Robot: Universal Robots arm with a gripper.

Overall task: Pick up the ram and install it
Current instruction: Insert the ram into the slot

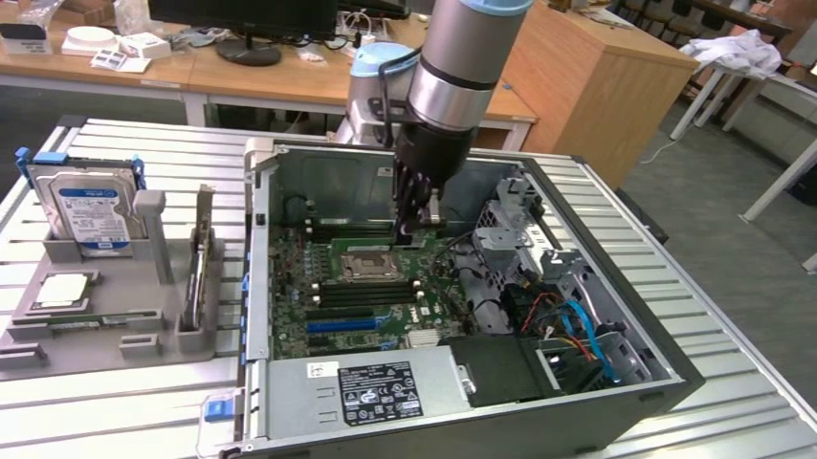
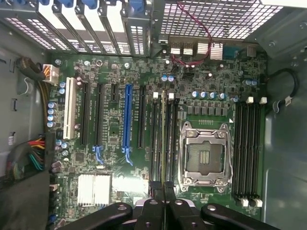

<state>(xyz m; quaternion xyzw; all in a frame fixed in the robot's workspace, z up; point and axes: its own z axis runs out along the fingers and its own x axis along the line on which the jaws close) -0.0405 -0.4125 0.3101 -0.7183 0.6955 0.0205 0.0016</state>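
Fingers (image 2: 156, 192) of my gripper (image 2: 162, 185) clenched on the ram (image 2: 163, 139), seen edge-on, long axis ran parallel to the memory slots (image 2: 171, 143), just beside the processor socket (image 2: 202, 154)

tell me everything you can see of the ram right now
The ram shows edge-on in the wrist view as a thin, greenish strip, clamped between the shut gripper's fingers. It hangs inside the open computer case, over the black memory slots beside the processor socket. Its chips are hidden, and it does not touch a slot.
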